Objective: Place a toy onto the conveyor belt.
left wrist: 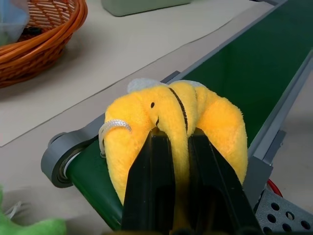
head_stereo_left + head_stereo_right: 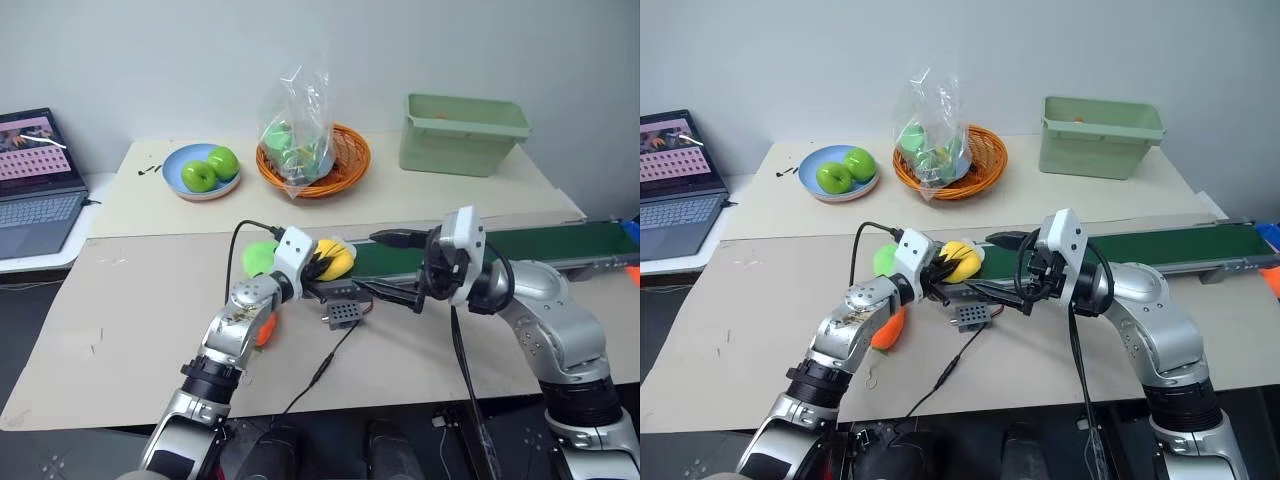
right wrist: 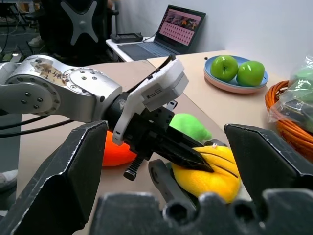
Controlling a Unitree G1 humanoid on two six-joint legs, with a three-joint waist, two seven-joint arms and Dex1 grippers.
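left end effector [image 1: 182, 147] is pinching the toy [image 1: 171, 132], black fingers [image 1: 151, 186] pressed into the yellow plush from both sides. toy sits at the near end of the conveyor belt [image 2: 500, 245], over the grey end roller [image 1: 61, 156] w/ dark green belt under and behind it; can't tell if it rests on the belt or hangs just above. toy has thin dark stripes and a small dark dot.

right end effector [image 3: 161, 161] has its fingers spread wide, nothing between them, hovering by the belt close to the toy and pointing toward the left end effector.

light green plush [image 2: 260, 257] lies on the tabletop [image 2: 120, 300] just beside the belt end, orange plush [image 2: 888, 328] near it under the left arm. further back: blue plate [image 2: 190, 185] w/ two green apples [image 2: 210, 170], orange basket [image 2: 345, 160] holding a clear bag [image 2: 298, 125], pale green bin [image 2: 462, 132]. open laptop [image 2: 35, 185] off to the left side.
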